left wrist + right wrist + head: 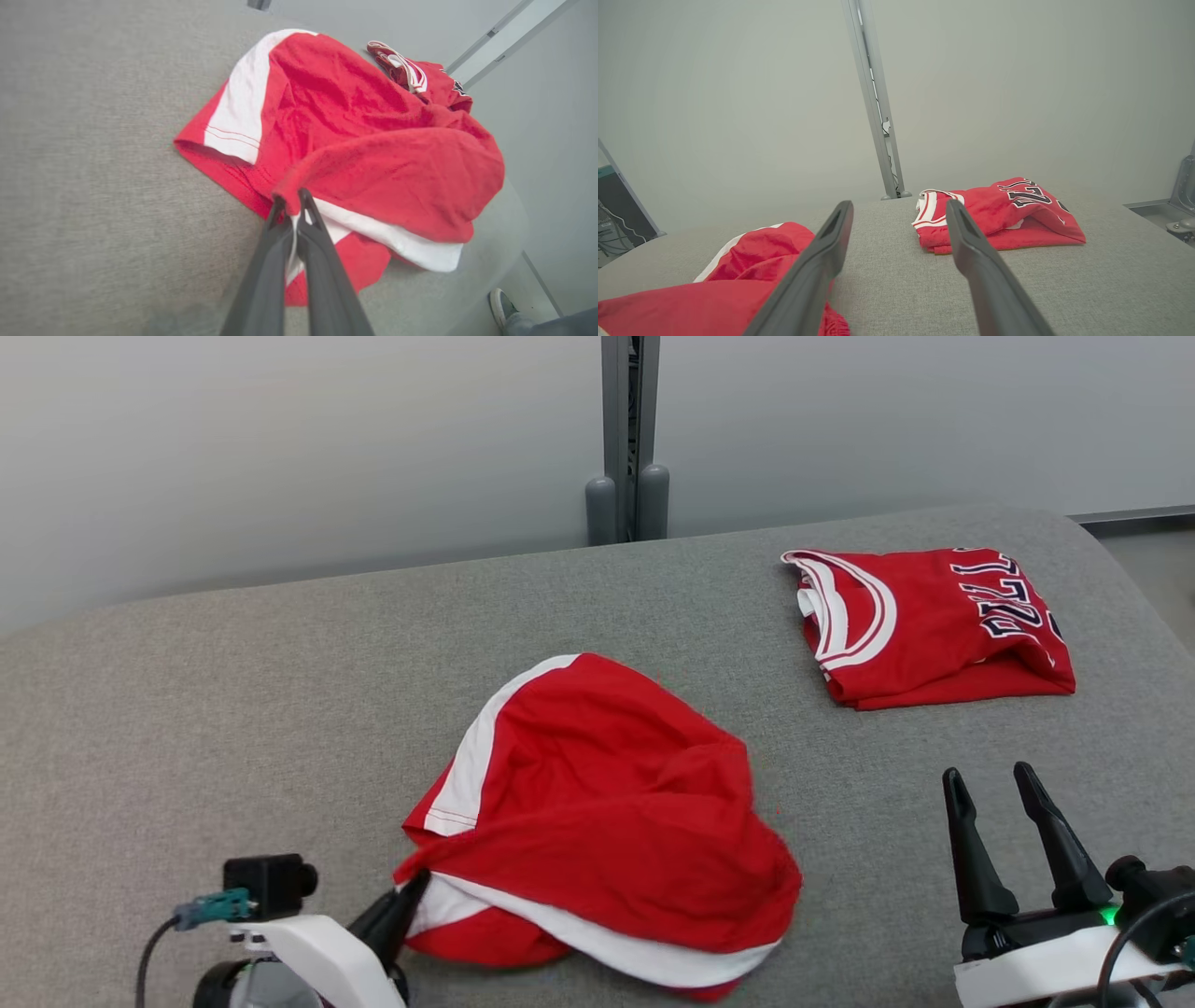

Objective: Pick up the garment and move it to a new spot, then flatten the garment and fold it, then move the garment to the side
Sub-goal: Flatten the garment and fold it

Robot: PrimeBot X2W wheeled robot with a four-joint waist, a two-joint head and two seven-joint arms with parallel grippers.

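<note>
The red shorts (607,803) are lying crumpled on the near middle of the grey tabletop (233,709), white side stripes showing along the far left edge and the near hem. Their folds are burying the waistband and the legs, so the outline is hard to make out, and the nearest edge is lying just inside the bottom of the head view. The left end effector (292,198) is pinching the shorts' near left edge, its two dark fingers pressed together with red and white cloth between the tips. In the head view the cloth is hiding those tips, and the arm behind them is being cut off by the frame. The right end effector (988,775) is hovering wide apart above the tabletop at the near right, holding nothing, well apart from the shorts. A folded red jersey (934,625) is resting at the far right, its dark lettering only partly readable where the fold is covering it. In the left wrist view a person's shoe (502,303) is showing on the floor beyond the tabletop's edge.
</note>
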